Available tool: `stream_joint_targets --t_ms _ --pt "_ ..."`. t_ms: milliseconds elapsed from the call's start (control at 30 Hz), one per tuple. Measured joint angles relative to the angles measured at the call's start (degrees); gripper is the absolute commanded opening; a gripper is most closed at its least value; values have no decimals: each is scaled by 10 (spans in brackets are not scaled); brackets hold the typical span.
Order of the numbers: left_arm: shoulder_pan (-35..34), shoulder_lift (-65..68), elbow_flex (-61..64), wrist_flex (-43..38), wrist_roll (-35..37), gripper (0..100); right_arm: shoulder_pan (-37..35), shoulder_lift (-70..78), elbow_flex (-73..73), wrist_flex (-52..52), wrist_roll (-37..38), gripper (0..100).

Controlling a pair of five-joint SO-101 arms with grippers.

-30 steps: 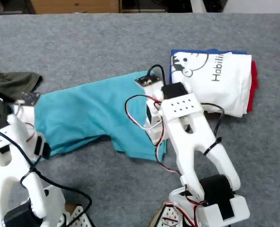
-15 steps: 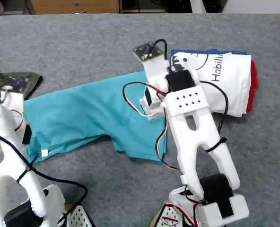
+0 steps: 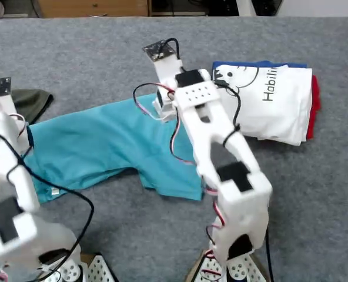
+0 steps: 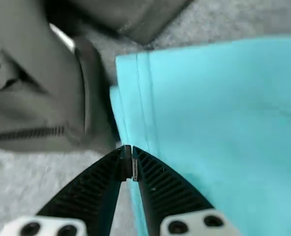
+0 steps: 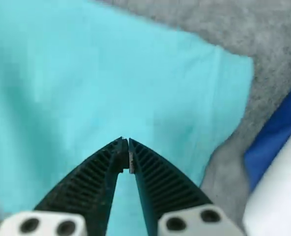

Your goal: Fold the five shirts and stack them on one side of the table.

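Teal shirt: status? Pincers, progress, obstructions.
Pincers: left pincer shut at teal shirt hem; right pincer shut over its other end. Shirt spread out, not stacked. Beside it, folded stack; dark shirt against the hem.

The right arm (image 3: 221, 147), by the teal shirt's (image 3: 103, 147) one end, is showing chunky white plastic parts with black boxy motors (image 3: 236, 175) set into them. Red, white and black wires (image 3: 173, 138) are looping along it. A flat white plate (image 3: 196, 93) near its tip is showing rows of little holes. The left arm (image 3: 9, 176), by the teal shirt's other end, is looking just the same, with a black cable (image 3: 74, 192) curling off it. The left gripper (image 4: 130, 160) and the right gripper (image 5: 125, 152) are each showing two black ridged fingers (image 4: 160, 187) on a white base with dark round screw holes.
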Motion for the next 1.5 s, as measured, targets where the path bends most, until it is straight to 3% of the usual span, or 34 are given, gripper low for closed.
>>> stream_joint_targets --t_ms 300,533,733,933,1200,1500 --pt "0 131 -72 -11 7 19 60 203 -179 -3 -1 2" --pt "0 123 -75 7 -52 18 65 238 -361 130 -3 2" --pt "0 36 -73 47 -76 19 65 239 -505 251 -3 2" --pt "0 18 -73 -14 -32 19 65 267 -528 191 -3 2" --pt "-8 147 -74 -116 -11 19 65 376 -527 142 -3 2" --pt "-40 156 -77 -131 -10 19 81 406 -593 142 -3 2"
